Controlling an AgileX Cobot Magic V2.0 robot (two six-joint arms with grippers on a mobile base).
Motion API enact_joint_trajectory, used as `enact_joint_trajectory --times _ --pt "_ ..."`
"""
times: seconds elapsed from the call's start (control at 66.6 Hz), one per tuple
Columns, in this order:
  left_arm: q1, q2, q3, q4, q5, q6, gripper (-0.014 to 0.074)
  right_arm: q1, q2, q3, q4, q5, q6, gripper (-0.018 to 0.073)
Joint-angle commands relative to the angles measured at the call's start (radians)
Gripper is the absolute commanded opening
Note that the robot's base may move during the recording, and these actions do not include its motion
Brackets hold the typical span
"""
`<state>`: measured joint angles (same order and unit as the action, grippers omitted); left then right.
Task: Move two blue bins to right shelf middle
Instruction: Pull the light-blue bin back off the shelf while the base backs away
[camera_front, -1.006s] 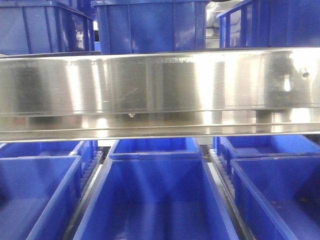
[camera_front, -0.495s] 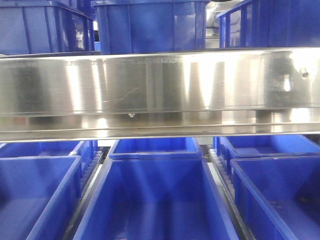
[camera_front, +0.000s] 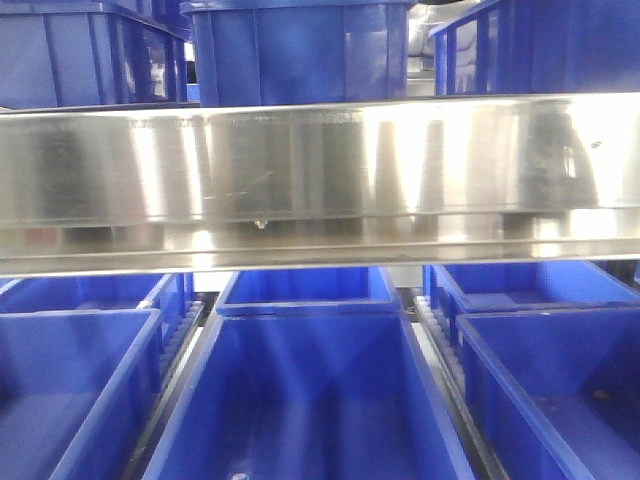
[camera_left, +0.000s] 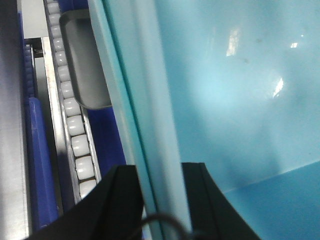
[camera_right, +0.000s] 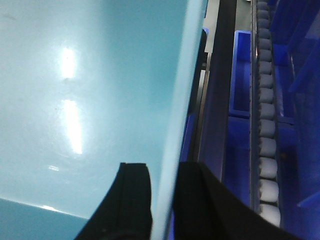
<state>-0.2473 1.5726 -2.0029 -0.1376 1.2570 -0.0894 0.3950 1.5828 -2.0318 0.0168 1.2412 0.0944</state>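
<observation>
Fingers of L gripper pinch left wall of light-blue bin; R gripper pinches right wall. Steel shelf beam spans above; centre dark-blue bin glossy, smooth-walled, open-topped, on lower level btwn roller tracks

No lettering, label, brand or number can be read in any view. A faint line of marks along the upper edge of the steel shelf rail, upper centre of the front view, is too blurred to make out. The blue bins show no legible print.
</observation>
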Motion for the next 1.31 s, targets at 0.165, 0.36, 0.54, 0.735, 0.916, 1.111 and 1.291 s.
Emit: enact_joint_trajectory --times 0.165,0.36,0.54,0.735,0.916,1.111,1.291 --pt "-0.008 -0.02 -0.014 -0.094 -0.079 0.027 -0.0111 0.006 -0.012 -0.011 0.039 -0.104 -0.024 -0.0154" --pt "-0.008 -0.02 -0.014 -0.094 -0.177 0.027 -0.0111 0.006 -0.012 -0.011 0.039 -0.104 -0.024 -0.0154" --pt "-0.008 -0.02 -0.014 -0.094 -0.27 0.027 -0.0111 0.006 -0.012 -0.011 0.039 -0.104 -0.024 -0.0154" --pt "-0.008 -0.02 -0.014 -0.094 -0.343 0.027 -0.0111 0.006 -0.012 -0.011 0.039 -0.104 -0.024 -0.0154" --pt "-0.008 -0.02 -0.014 -0.094 -0.379 0.027 -0.0111 0.006 -0.012 -0.011 0.039 -0.104 -0.024 -0.0154" --pt "-0.008 -0.02 -0.014 -0.094 -0.446 0.027 -0.0111 0.006 -0.012 -0.011 0.039 -0.104 -0.024 -0.0154" --pt "-0.008 -0.02 -0.014 -0.094 -0.498 0.027 -0.0111 0.006 -0.012 -0.011 0.039 -0.104 -0.024 -0.0154"
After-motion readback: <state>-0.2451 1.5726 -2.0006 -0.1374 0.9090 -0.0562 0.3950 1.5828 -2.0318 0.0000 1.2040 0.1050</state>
